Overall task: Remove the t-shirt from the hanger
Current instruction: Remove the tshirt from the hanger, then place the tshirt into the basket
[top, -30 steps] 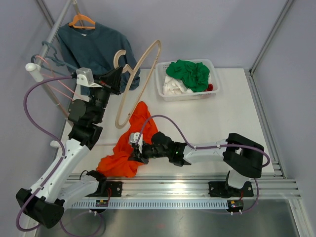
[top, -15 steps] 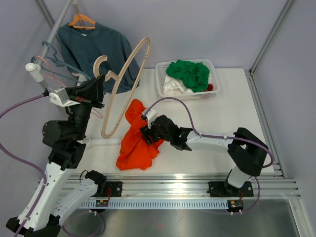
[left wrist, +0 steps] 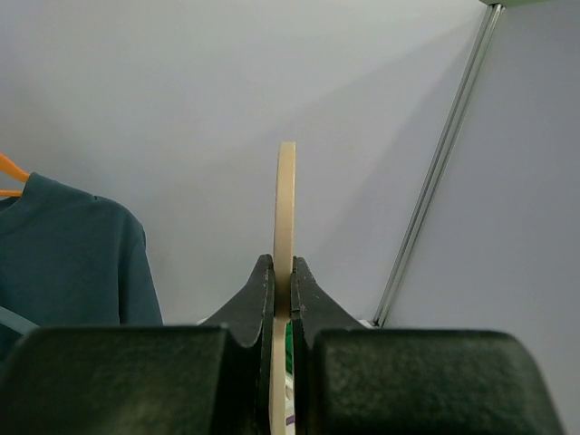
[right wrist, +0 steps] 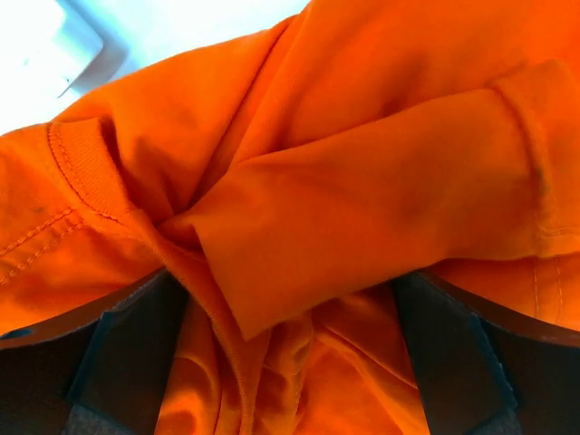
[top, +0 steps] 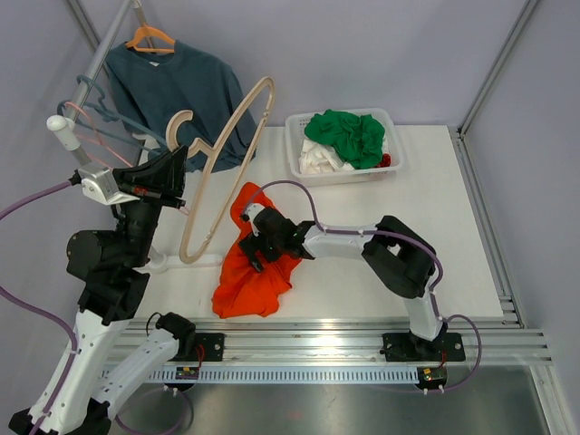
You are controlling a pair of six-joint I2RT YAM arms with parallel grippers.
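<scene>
1. We judge the task nearly done. The wooden hanger point(left wrist: 286, 199) is bare and the t-shirt point(top: 249, 276) lies off it, so the two are already parted.
2. The left claw point(left wrist: 282, 272) is pinched narrow on the hanger's thin edge and holds it in the air over the left side of the tabletop point(top: 362, 281). We would hold it high and tilted away from the cloth. In the top view its lower end sits near the shirt's left edge, and we cannot tell how much height separates them.
3. The right claw point(right wrist: 290, 362) is spread wide and pressed down into the shirt, with a thick fold bunched between its fingers. It does not look clamped. We would close it on the fold to take hold of the shirt.
4. If the cloth does not come with the claw, we would pause and close the claw on it again before pulling on.
5. The t-shirt is bright orange and lies crumpled in a loose heap on the tabletop, left of centre and towards the near edge.
6. The right wrist view shows a ribbed collar band, a stitched hem and soft overlapping folds. The cloth looks limp and thin, and we expect it to catch easily.
</scene>
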